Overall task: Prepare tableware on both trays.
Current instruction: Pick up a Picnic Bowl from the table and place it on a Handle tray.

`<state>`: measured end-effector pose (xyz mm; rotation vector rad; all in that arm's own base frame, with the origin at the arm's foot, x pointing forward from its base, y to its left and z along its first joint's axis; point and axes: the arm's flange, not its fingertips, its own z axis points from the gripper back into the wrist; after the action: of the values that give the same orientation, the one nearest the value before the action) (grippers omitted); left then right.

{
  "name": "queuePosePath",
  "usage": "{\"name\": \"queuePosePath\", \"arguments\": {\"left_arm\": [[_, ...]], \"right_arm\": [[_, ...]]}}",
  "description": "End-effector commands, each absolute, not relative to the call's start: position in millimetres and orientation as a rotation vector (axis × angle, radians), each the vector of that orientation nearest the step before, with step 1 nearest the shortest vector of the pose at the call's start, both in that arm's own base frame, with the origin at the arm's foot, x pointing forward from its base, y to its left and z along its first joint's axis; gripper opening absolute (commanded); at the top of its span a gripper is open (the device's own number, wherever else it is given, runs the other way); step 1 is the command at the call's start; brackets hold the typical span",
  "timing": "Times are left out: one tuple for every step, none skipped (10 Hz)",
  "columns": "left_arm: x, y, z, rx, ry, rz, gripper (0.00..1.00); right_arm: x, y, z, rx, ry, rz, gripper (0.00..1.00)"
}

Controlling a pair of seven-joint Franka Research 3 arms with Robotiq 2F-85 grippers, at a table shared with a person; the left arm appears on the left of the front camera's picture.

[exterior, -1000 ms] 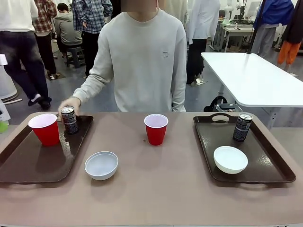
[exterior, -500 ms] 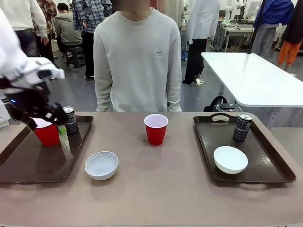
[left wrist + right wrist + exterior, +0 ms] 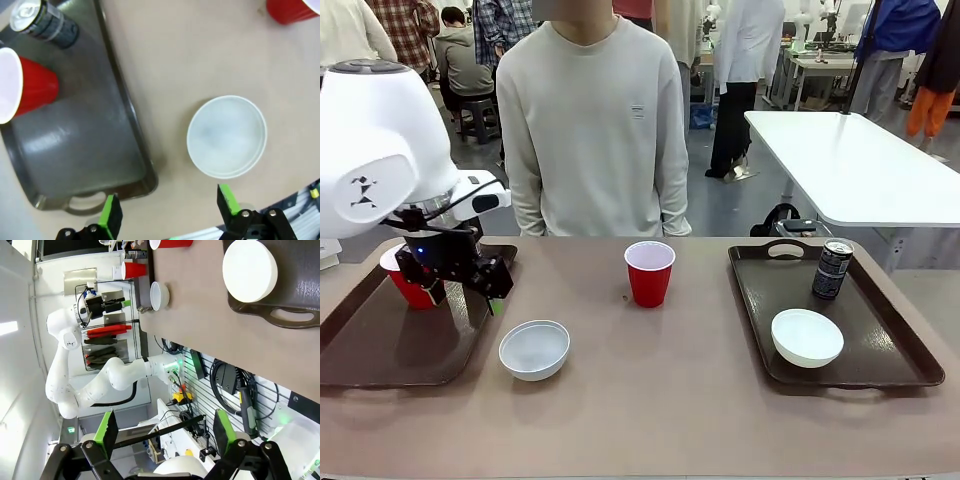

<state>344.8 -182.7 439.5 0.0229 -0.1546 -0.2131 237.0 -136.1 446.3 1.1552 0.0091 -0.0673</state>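
Two pieces off the trays: a white bowl (image 3: 534,349) on the bare desk (image 3: 670,400), just beside the right near corner of the left tray (image 3: 380,350), and a red cup (image 3: 649,272) alone mid-desk. On the left tray already, a second red cup (image 3: 402,282) and a black can (image 3: 42,22) at the far end; on the right tray (image 3: 885,335), a second can (image 3: 832,268) far and a second bowl (image 3: 807,337) near. Left end effector (image 3: 472,292) spread wide, holding nothing, above the left tray's right edge; in the wrist view, the white bowl ahead of the green pads and off to one side, not between them. Right end effector (image 3: 165,432) likewise wide and empty, back off the near edge of the desk, well apart from everything.

Likely next: a grasp on the white bowl's rim. Risks: a descent off-centre, one finger landing on the rim and tipping or skating the light bowl across the smooth desk; a pinch on the thin curved wall slipping out on the lift; too low a carry catching the tray's raised rim. Close quarters too, arm right beside the cup and can, so a careless swing likely to topple either. Person (image 3: 590,130) at the far side, arms down, clear of the work for now
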Motion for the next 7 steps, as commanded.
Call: {"name": "queuePosePath", "arguments": {"left_arm": [[341,-173,451,0.033,-0.170,-0.196,1.00],[345,-183,440,0.023,-0.155,-0.213,1.00],[349,-191,414,0.022,-0.097,-0.231,1.00],[355,-201,393,0.011,-0.049,-0.256,1.00],[362,-208,379,-0.018,-0.019,-0.279,1.00],[365,-209,372,-0.051,-0.011,-0.282,1.00],[364,-208,365,-0.080,-0.012,-0.277,1.00]], "right_arm": [[235,-136,448,1.169,0.001,-0.063,1.00],[235,-136,448,1.169,0.001,-0.063,1.00],[235,-136,448,1.169,0.001,-0.063,1.00],[235,-136,448,1.169,0.001,-0.063,1.00],[235,-136,448,1.169,0.001,-0.063,1.00],[235,-136,448,1.169,0.001,-0.063,1.00],[235,-136,448,1.169,0.001,-0.063,1.00]]}}
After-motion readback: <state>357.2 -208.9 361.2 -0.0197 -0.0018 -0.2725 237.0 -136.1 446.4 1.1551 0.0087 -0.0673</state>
